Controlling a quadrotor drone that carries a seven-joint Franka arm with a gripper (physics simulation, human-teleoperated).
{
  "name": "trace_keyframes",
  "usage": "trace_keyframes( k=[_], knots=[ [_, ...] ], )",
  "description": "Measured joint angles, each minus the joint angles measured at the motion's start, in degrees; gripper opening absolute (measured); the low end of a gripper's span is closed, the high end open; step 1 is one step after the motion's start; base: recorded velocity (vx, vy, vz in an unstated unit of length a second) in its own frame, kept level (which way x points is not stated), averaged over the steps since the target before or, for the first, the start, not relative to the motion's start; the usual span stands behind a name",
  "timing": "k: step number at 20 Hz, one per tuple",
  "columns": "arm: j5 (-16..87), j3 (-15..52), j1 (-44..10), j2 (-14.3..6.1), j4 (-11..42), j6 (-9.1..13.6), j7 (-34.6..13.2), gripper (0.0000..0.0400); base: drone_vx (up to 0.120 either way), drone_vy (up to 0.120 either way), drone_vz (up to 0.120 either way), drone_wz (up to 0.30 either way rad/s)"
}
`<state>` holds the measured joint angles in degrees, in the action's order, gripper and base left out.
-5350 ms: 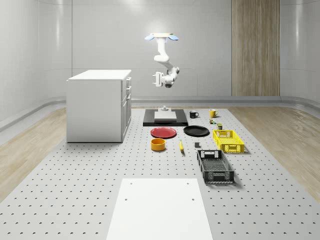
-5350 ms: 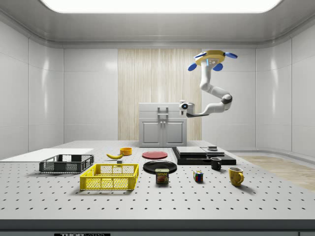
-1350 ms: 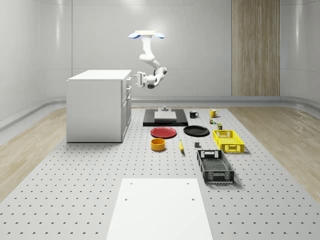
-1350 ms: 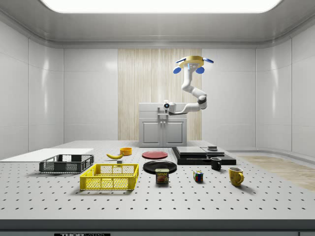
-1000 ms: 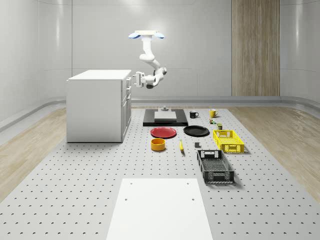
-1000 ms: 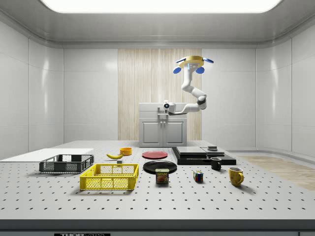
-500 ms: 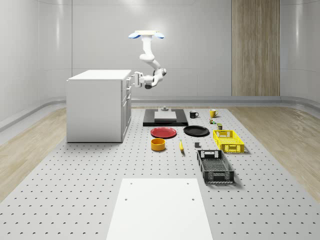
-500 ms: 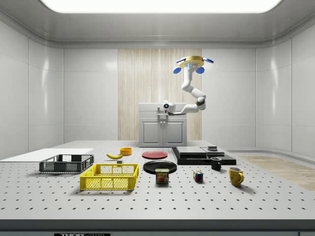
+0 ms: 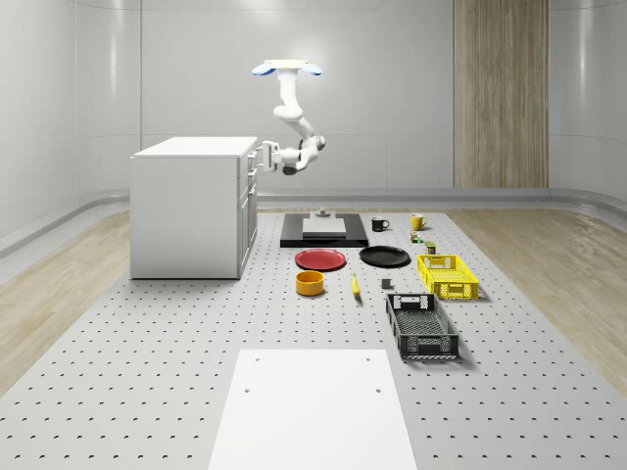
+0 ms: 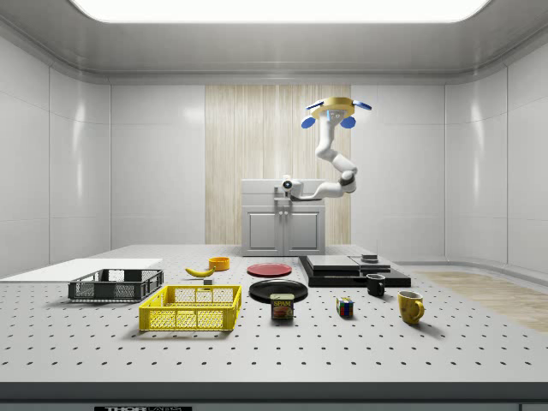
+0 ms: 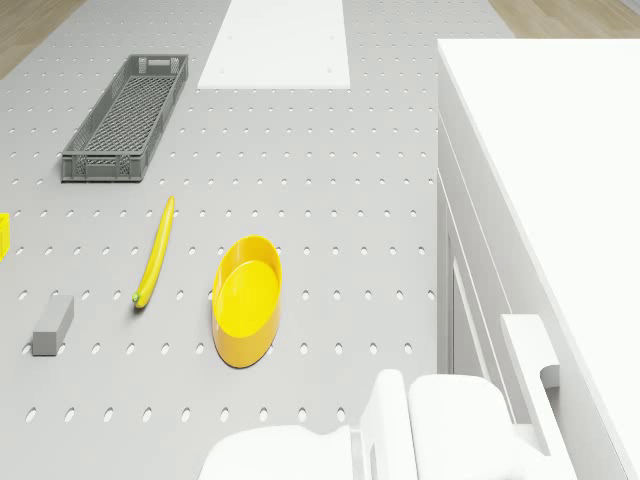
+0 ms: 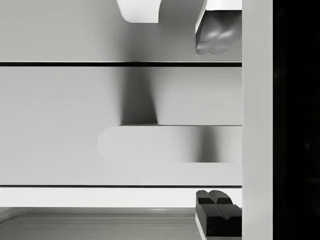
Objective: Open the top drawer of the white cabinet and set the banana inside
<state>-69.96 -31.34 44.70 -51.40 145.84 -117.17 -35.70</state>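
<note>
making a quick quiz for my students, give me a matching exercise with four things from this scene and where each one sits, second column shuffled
Things:
1. banana
2. yellow bowl
3. grey crate
4. drone

Places:
A. hovering in the air beside the white cabinet, near its drawer side
B. on the table between the banana and the cabinet
C. on the table between the yellow bowl and the small grey block
D. on the table near the white board

Pairs: 1-C, 2-B, 3-D, 4-A

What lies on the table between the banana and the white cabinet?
In the drone view, the yellow bowl sits between the banana and the white cabinet; the rest of that stretch of table is bare.
</note>
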Motion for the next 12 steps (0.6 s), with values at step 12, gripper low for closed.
trace_keyframes(
  k=[12],
  knots=[
    [-2.3,1.7,-0.3,1.7,-0.3,-0.3,1.1,0.04,0.0,0.0,0.0,0.0]
  ],
)
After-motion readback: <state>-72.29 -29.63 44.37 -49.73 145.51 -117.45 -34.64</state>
